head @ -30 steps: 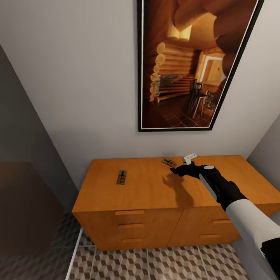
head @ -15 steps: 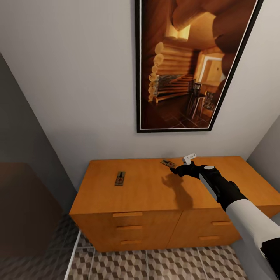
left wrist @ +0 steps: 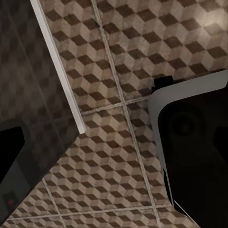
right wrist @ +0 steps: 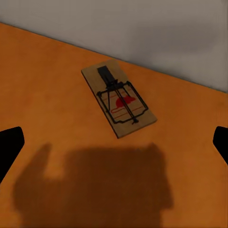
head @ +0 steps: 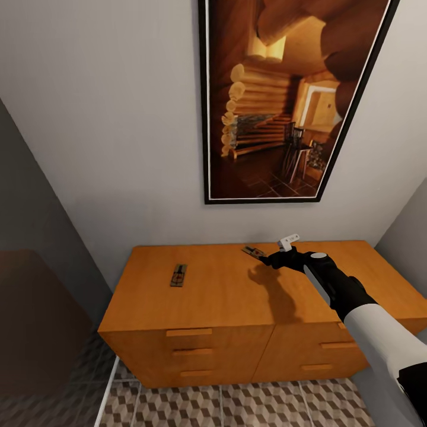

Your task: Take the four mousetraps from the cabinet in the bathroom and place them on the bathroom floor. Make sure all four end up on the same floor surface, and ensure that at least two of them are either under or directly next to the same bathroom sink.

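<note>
The right tool (head: 277, 256) hangs spread over a trap (right wrist: 118, 99) by the cabinet's (head: 225, 296) back edge. It looks light and stiff; pinch the board's 2 long sides.

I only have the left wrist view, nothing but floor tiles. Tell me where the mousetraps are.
Observer: Two show on the cabinet top. The left mousetrap lies towards its left end.
Operator: Report the other one.
Observer: The other mousetrap lies near the back edge by the wall, just ahead of the right claw.
Operator: Give me that claw's state.
Observer: Open, its fingertips wide apart with nothing between them, above the cabinet top.
</note>
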Available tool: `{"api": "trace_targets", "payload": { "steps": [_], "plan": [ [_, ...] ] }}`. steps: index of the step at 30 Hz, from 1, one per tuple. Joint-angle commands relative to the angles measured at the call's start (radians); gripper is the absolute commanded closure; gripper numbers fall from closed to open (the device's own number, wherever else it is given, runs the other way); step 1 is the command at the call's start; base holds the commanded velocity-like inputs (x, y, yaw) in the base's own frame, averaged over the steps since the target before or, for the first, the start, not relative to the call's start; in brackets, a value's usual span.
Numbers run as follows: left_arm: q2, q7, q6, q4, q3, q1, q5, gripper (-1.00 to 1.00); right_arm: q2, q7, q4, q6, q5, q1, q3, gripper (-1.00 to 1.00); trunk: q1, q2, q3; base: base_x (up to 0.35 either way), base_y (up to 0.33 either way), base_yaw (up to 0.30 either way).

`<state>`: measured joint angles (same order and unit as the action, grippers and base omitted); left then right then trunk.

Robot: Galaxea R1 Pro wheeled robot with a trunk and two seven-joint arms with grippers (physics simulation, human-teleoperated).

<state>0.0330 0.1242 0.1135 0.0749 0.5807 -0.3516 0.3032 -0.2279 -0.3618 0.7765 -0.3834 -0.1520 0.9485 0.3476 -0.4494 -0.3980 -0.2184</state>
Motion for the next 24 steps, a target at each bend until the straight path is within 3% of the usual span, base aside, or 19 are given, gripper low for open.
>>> {"api": "trace_targets", "payload": {
  "steps": [1, 24],
  "plan": [
    [-0.001, 0.0, 0.006, 0.003, 0.008, -0.001, 0.008, -1.0, -0.001, 0.003, 0.001, -0.006, -0.01, 0.001, 0.004, -1.0, -0.001, -0.002, -0.002, 0.002, -0.003, 0.0],
    [-0.001, 0.0, 0.006, 0.003, 0.008, 0.0, 0.008, -1.0, -0.001, 0.003, 0.001, -0.006, -0.01, 0.001, 0.005, -1.0, -0.001, -0.002, -0.002, 0.0, 0.035, 0.0]
  ]
}}
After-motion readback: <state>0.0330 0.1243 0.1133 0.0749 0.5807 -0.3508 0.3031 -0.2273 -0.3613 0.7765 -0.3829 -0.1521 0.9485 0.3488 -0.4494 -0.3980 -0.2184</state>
